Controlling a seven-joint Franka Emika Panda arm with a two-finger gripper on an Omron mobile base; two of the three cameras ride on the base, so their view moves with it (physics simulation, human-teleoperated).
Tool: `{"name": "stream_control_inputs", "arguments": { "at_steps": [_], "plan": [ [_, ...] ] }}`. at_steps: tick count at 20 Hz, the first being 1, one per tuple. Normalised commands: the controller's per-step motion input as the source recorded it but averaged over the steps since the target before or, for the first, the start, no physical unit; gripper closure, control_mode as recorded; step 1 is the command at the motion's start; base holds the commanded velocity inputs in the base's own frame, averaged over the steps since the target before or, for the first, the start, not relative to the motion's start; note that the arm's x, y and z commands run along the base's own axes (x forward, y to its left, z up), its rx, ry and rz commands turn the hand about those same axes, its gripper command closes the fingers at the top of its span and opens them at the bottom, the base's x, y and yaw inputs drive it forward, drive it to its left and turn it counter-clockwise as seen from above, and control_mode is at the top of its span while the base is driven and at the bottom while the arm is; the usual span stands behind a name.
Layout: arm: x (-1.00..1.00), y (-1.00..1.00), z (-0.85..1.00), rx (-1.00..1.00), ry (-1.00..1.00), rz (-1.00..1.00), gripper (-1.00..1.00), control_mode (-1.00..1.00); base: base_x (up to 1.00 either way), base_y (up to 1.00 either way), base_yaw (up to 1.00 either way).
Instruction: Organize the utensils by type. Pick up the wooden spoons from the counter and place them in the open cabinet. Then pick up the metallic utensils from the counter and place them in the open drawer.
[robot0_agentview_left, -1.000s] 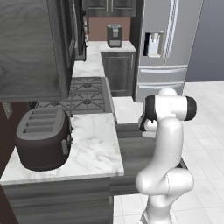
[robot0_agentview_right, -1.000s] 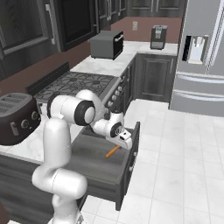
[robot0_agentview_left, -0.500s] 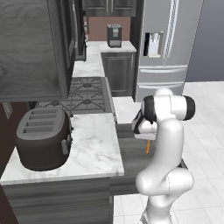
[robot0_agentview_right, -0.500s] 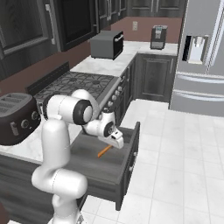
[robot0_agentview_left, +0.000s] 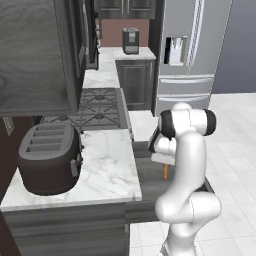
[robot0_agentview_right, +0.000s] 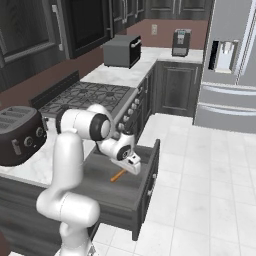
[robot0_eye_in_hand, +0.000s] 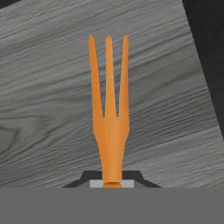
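Dark cabinets and a steel refrigerator (robot0_agentview_left: 187, 55) frame this kitchen, where the white marble counter (robot0_agentview_left: 107, 167) carries a black toaster (robot0_agentview_left: 47, 157) at its near left, just this side of the gas stove (robot0_agentview_left: 92, 107). Beside the counter, the white arm bends down over the open drawer (robot0_agentview_right: 147, 187). Its gripper (robot0_agentview_right: 131, 166) is clamped on the orange fork (robot0_eye_in_hand: 109, 113), prongs pointing sideways, just above the drawer's grey wood-grain floor.

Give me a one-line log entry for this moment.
pincer: shut on orange fork | position: over open drawer, fork not yet released | counter: toaster on it
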Motion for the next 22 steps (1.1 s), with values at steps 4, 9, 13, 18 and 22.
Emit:
{"name": "stream_control_inputs", "arguments": {
  "at_steps": [4, 9, 13, 18, 22],
  "plan": [
    [0.17, 0.0, -0.29, 0.17, 0.01, 0.08, 1.0, -1.0, 0.0, 0.0, 0.0],
    [0.16, 0.03, -0.25, 0.05, 0.0, 0.07, 1.0, -1.0, 0.0, 0.0, 0.0],
    [0.17, 0.09, -0.22, 0.0, 0.0, 0.04, 1.0, -1.0, 0.0, 0.0, 0.0],
    [0.21, 0.19, -0.16, 0.0, 0.04, 0.01, -1.0, -1.0, 0.0, 0.0, 0.0],
    [0.17, 0.08, -0.1, 0.0, 0.06, 0.0, -1.0, -1.0, 0.0, 0.0, 0.0]
  ]
}}
